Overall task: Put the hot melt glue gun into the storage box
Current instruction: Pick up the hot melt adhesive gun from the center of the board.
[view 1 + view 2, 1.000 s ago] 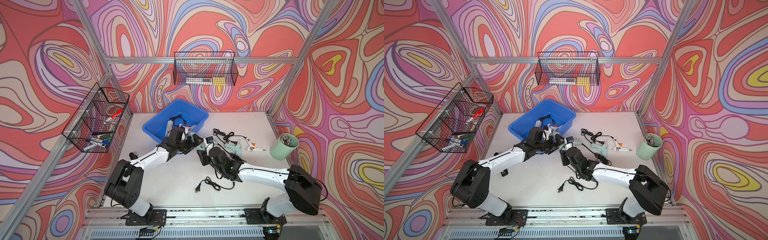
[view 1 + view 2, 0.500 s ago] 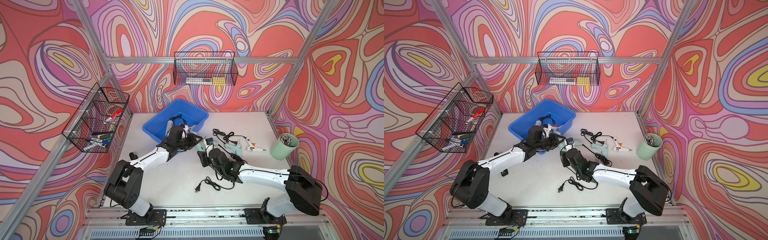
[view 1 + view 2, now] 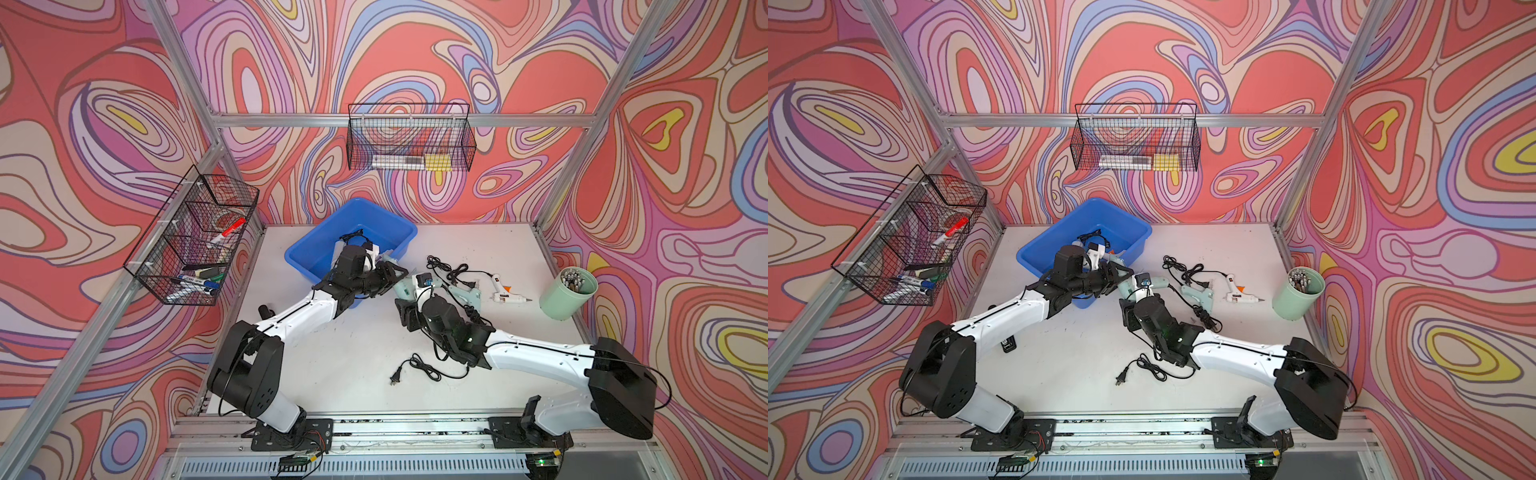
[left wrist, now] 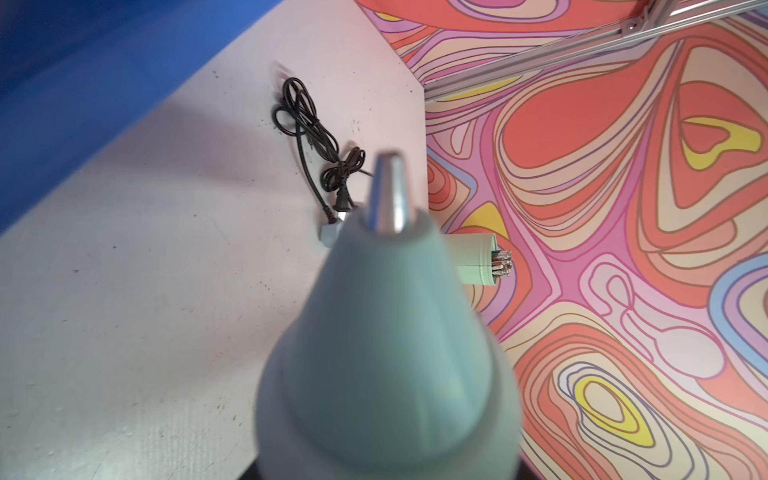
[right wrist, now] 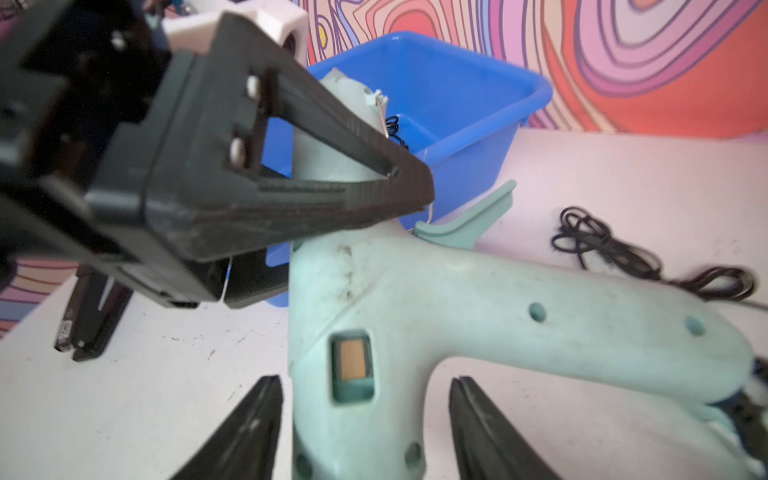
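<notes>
Since a second ago the left end effector (image 3: pixel 392 272) has closed onto the mint-green hot melt glue gun (image 5: pixel 415 291), while the right end effector (image 5: pixel 363 380) has spread wide and let go. The right wrist view shows the hand-over plainly. The left arm's black fingers (image 5: pixel 353 199) clamp across the front of the barrel, just ahead of the trigger. The right arm's two fingers stand apart on either side of the barrel's rear end, with pale counter (image 5: pixel 145 395) showing in each gap. The gun appears to be held clear of the counter, just outside the near right wall of the storage box (image 3: pixel 320 249). In both top views the box lies back and toward the robot's left of the gun. The gun's long axis runs roughly front to back, nozzle toward the box's corner and the back wall, handle jutting toward the robot's right. A black cord (image 3: pixel 422 368), apparently the gun's own, lies on the counter beneath the right arm. The left arm is the nearer one and the only one gripping, so the coming move looks like a short carry leftward and back over the rim. That trailing cord seems the likeliest thing to drag or catch.
</notes>
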`<state>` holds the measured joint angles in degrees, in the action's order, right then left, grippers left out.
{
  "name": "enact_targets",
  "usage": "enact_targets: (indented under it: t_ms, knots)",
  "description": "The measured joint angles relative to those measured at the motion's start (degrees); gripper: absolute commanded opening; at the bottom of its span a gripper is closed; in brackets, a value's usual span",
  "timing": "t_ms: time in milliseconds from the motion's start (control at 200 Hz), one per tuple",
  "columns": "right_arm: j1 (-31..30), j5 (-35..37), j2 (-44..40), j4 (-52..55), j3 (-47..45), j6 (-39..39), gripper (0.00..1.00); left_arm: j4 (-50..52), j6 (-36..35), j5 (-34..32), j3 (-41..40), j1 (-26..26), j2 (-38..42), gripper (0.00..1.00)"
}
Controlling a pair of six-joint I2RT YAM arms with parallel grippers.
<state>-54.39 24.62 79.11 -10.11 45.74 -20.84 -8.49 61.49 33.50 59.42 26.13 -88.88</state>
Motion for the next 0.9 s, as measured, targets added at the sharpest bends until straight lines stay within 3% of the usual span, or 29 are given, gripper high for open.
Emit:
enact_targets:
  t_ms: [25,60,476,901]
  knots:
    - [-0.1,0.4,-1.2,0.4,0.0,0.3,0.97,0.2,0.0,0.3,0.7,-0.1,0.2,0.0]
    - [-0.1,1.0,-2.9,0.8,0.0,0.2,0.98,0.5,0.0,0.9,1.6,-0.3,0.6,0.0]
    - [-0.2,11.9,-22.6,10.9,-1.5,-1.7,0.98,2.2,1.4,3.2,10.3,-6.3,5.9,0.0]
    - [-0.2,17.8,-26.2,18.5,-2.0,-5.1,0.98,3.0,2.5,3.8,18.5,-15.6,5.9,0.0]
